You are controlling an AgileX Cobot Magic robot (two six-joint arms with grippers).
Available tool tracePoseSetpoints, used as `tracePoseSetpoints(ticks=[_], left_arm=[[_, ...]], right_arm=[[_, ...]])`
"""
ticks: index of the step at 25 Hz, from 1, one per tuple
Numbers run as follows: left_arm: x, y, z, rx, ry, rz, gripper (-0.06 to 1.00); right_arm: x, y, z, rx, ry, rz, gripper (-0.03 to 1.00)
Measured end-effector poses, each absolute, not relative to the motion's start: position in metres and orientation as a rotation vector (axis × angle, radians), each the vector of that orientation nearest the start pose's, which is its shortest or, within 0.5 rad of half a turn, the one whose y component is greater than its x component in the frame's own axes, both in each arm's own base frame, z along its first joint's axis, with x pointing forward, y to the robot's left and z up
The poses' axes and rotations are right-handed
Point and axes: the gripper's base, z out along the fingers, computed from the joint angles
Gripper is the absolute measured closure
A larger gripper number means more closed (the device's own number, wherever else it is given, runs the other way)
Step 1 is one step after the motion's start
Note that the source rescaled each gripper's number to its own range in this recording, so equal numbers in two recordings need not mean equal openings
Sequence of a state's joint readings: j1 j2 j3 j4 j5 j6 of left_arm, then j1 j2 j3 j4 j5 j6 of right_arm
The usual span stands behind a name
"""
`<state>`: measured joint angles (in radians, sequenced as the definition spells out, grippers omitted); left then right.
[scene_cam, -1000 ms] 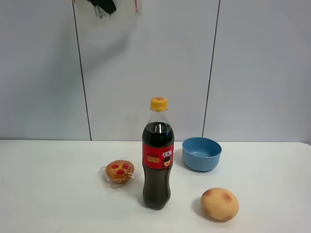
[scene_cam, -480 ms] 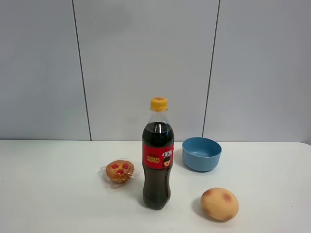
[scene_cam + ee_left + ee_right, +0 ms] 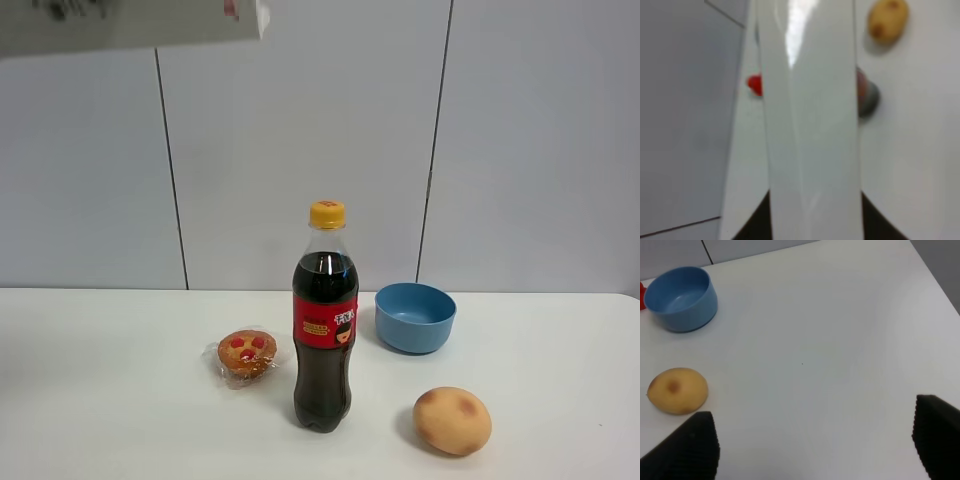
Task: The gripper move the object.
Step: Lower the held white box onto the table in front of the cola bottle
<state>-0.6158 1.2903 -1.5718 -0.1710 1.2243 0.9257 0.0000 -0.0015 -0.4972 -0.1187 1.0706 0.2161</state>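
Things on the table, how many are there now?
4: wrapped muffin left of the cola bottle, blue bowl behind-right of it, tan roundish lump front right. White box held aloft.

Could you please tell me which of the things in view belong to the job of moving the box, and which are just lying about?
Part of the job: white box, held up in the air; left gripper, jaws shut on it.

Just lying about: cola bottle, wrapped muffin, blue bowl, tan bun, all on the table.
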Motion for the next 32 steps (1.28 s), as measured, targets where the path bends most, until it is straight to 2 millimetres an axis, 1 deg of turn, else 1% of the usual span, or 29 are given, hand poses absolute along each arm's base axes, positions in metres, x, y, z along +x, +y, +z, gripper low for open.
tracePoseSetpoints(ticks=[5,9,13,15,19,22,25,28,30,32], left_arm=[[0.183,-0.171,0.404,1.831,1.790,-0.146,0.94],[0.189,-0.190,0.374,1.936,1.841,-0.179,0.94],[0.203,-0.214,0.342,2.029,1.902,-0.207,0.94],[0.213,-0.225,0.324,2.056,1.937,-0.211,0.94],[0.233,-0.244,0.286,2.086,1.991,-0.213,0.94],[0.245,-0.255,0.263,2.066,2.030,-0.213,0.94],[0.250,-0.260,0.250,2.007,2.108,-0.222,0.94],[0.250,-0.260,0.246,1.984,2.146,-0.226,0.94],[0.245,-0.259,0.247,1.983,2.136,-0.221,0.94],[0.235,-0.258,0.248,1.990,2.107,-0.213,0.94]], right_arm=[[-0.006,-0.009,0.276,0.227,2.037,-0.008,-0.03],[-0.006,-0.009,0.276,0.227,2.037,-0.008,-0.03],[-0.006,-0.009,0.276,0.227,2.037,-0.008,-0.03],[-0.006,-0.009,0.276,0.227,2.037,-0.008,-0.03],[-0.006,-0.009,0.276,0.227,2.037,-0.008,-0.03],[-0.006,-0.009,0.276,0.227,2.037,-0.008,-0.03],[-0.006,-0.009,0.276,0.227,2.037,-0.008,-0.03],[-0.006,-0.009,0.276,0.227,2.037,-0.008,-0.03],[-0.006,-0.009,0.276,0.227,2.037,-0.008,-0.03],[-0.006,-0.009,0.276,0.227,2.037,-0.008,-0.03]])
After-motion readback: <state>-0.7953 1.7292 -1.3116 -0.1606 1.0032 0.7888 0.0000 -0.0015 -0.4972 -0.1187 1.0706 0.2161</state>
